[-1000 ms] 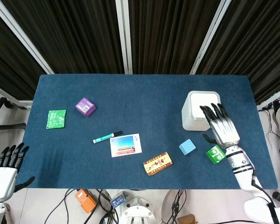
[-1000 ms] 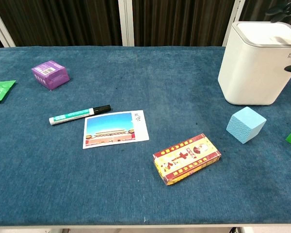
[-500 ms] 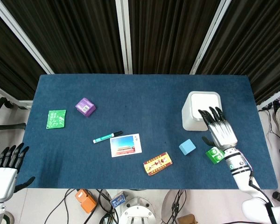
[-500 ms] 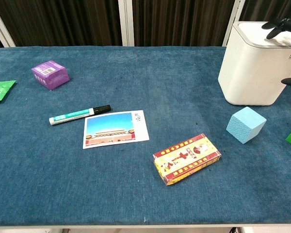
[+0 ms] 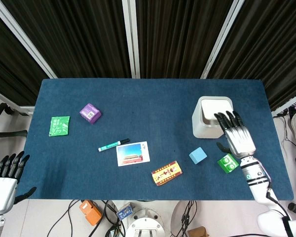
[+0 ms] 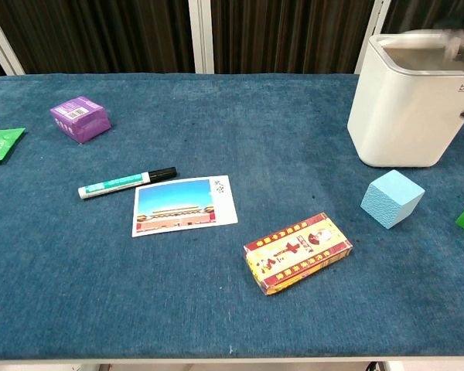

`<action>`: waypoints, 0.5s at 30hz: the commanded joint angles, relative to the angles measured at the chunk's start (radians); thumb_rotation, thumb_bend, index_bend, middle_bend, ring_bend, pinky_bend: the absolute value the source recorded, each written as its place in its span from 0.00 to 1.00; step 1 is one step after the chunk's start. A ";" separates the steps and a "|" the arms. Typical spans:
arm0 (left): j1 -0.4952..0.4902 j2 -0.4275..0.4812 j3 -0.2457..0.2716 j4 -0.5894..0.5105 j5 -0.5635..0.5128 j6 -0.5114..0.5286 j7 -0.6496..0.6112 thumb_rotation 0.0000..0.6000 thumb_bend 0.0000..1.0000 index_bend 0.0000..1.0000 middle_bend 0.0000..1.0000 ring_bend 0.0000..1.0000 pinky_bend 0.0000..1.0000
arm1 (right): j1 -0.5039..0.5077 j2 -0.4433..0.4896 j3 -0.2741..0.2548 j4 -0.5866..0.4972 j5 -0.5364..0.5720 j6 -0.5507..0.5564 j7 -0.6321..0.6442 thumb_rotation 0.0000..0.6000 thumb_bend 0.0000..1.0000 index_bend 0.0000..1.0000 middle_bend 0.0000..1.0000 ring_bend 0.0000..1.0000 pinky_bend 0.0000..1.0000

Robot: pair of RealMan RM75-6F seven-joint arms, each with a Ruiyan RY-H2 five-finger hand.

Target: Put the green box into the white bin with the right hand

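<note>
Right hand (image 5: 238, 139) hovers, green box (image 5: 228, 163) ungrasped.
Your fingers (image 5: 226, 119) are spread, empty, between white bin (image 5: 207, 121) and box at right of frame; likely opening the bin's lid.

A picture postcard (image 5: 132, 153) lies near the middle of the blue table (image 5: 153, 98). A green-barrelled marker (image 5: 113, 144) sits just up-left of it. Further left are a purple box (image 5: 90, 113) and a green packet (image 5: 59, 125). Right of the postcard lie a red-and-yellow box (image 5: 166, 172) and a light blue cube (image 5: 198, 155).
</note>
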State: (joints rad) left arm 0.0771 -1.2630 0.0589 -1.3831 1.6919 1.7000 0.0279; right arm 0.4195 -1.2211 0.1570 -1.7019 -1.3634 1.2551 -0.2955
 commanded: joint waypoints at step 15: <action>-0.006 -0.007 0.002 -0.007 -0.002 -0.019 0.020 1.00 0.06 0.00 0.00 0.00 0.02 | -0.162 0.048 -0.214 0.091 -0.285 0.119 0.103 1.00 0.39 0.00 0.06 0.00 0.00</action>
State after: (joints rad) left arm 0.0710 -1.2699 0.0609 -1.3897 1.6896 1.6805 0.0482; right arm 0.2660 -1.1638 -0.0340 -1.6337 -1.6362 1.4014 -0.1805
